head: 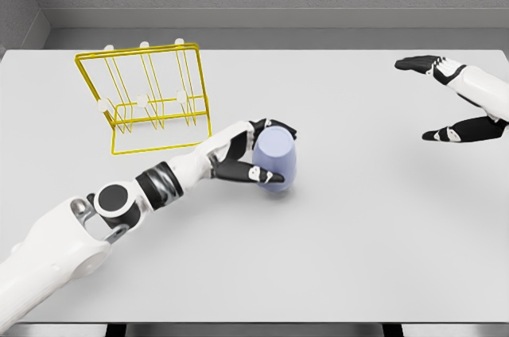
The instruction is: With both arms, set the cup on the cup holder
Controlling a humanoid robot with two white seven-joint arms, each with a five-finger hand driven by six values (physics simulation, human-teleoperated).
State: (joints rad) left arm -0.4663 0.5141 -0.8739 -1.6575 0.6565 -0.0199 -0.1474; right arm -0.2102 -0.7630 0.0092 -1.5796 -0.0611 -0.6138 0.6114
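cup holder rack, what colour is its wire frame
Yellow wire, on the cup holder, seen in the head view.

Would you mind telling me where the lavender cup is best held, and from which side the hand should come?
Grip the cup around its rounded side wall, coming from its left, as the left hand does now: fingers wrap the front and back of the smooth, handle-free body. That side faces the yellow wire holder, so the carry looks short. The right hand hangs open at the far right.
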